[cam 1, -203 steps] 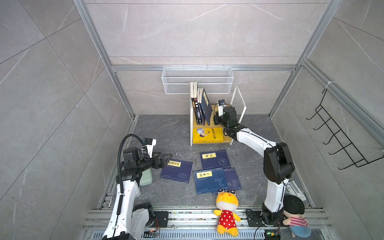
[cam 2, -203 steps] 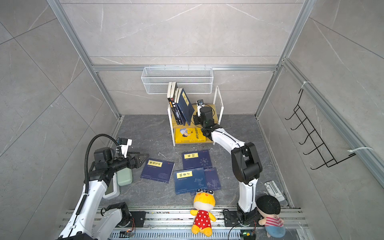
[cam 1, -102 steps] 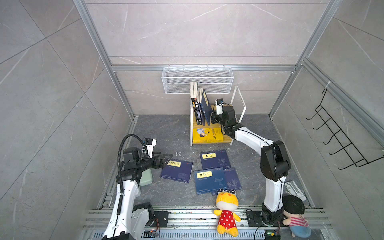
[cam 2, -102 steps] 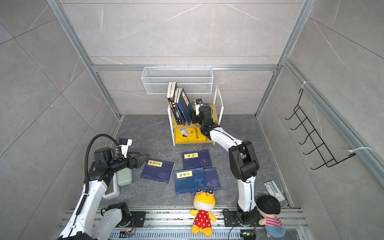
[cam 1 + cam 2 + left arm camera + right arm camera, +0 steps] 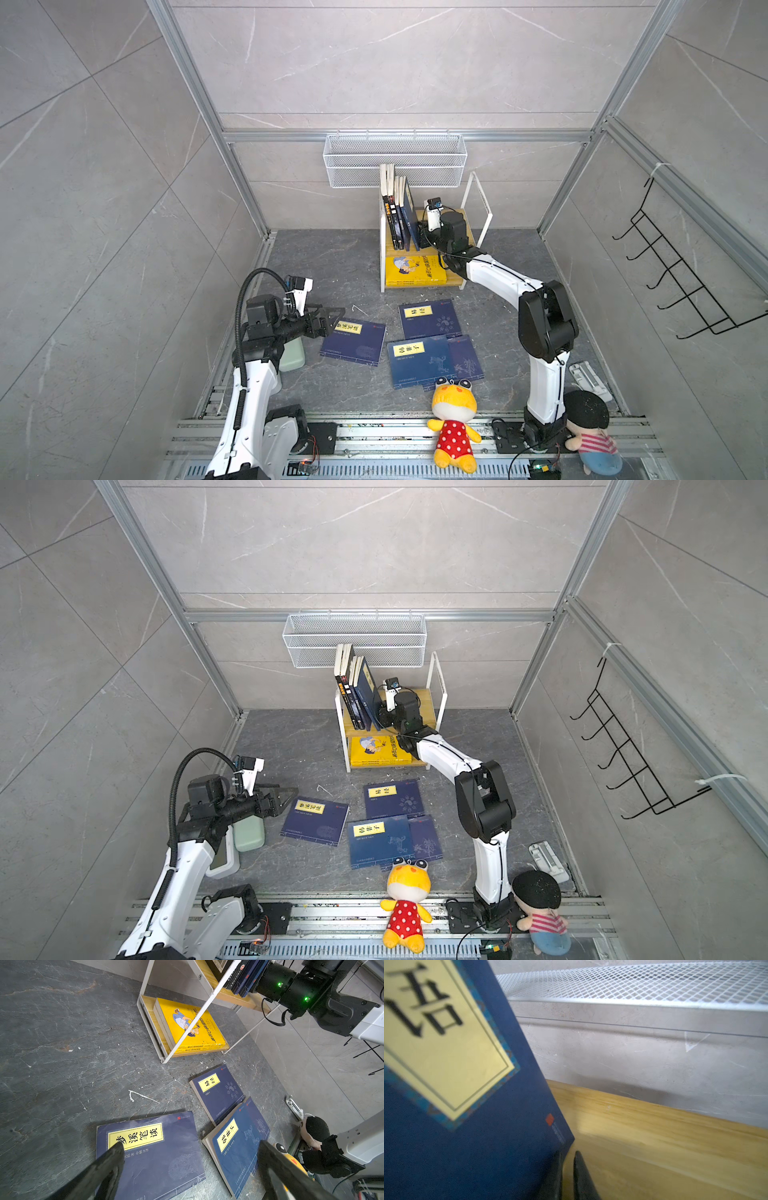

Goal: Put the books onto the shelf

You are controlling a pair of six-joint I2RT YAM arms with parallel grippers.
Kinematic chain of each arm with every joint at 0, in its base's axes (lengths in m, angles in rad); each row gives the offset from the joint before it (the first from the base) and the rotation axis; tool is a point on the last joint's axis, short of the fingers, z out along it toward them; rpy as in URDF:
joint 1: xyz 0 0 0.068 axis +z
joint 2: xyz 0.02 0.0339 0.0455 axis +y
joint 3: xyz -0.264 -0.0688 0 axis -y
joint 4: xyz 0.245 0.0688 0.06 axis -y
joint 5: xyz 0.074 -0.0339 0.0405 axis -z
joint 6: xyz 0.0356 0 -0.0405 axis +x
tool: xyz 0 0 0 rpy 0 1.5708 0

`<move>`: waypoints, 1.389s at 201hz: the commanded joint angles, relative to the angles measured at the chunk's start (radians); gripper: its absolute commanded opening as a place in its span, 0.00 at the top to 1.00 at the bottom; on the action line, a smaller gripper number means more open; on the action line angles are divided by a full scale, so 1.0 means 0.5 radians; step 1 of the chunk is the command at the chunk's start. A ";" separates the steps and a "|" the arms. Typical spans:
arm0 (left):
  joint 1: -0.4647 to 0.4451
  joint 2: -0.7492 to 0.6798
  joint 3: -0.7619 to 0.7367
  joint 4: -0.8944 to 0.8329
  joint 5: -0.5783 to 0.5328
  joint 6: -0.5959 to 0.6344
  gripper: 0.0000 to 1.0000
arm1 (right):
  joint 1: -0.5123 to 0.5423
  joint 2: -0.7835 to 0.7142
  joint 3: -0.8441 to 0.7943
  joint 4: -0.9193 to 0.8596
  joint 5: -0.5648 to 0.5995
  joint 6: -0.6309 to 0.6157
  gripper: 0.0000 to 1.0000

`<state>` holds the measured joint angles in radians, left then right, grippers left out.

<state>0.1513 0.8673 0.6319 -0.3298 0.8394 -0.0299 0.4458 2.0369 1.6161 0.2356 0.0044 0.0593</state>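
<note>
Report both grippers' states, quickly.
Left gripper: open, empty, over the navy book on the floor.
Right gripper: shut, empty, beside the leaning navy book on the shelf.

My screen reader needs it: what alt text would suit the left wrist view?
The open left pincer hovers above a navy book lying flat on the grey floor, more navy books beside it. Beyond stands the shelf, yellow books stacked on its lower board, the right arm reaching its upper board.
</note>
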 commanded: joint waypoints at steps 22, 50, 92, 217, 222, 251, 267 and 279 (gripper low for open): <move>0.012 -0.031 0.062 0.008 0.021 0.035 0.00 | 0.055 0.057 0.071 -0.107 -0.009 0.000 0.85; 0.010 -0.056 0.038 0.017 0.031 0.039 0.00 | 0.088 0.088 0.147 -0.176 0.095 0.013 0.84; -0.002 -0.056 0.034 0.024 0.027 0.038 0.00 | 0.098 0.107 0.190 -0.195 0.141 0.013 0.84; -0.031 0.037 0.026 0.095 0.111 -0.081 0.00 | 0.041 -0.710 -0.310 -0.312 0.298 -0.118 0.79; -0.035 0.039 0.019 0.113 0.114 -0.093 0.00 | 0.042 -0.743 -0.327 -0.325 0.298 -0.119 0.79; -0.033 0.059 0.021 0.110 0.127 -0.098 0.00 | 0.042 -0.846 -0.321 -0.388 0.258 -0.049 0.78; -0.033 0.062 0.028 0.103 0.128 -0.097 0.01 | 0.044 -0.863 -0.226 -0.520 0.220 0.012 0.77; -0.048 0.054 0.011 0.119 0.125 -0.103 0.01 | 0.045 -0.911 -0.205 -0.625 0.193 0.073 0.75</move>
<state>0.1371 0.8951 0.6312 -0.3065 0.8680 -0.0708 0.4644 1.6085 1.4784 0.0513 0.1310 0.0357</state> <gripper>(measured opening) 0.994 0.237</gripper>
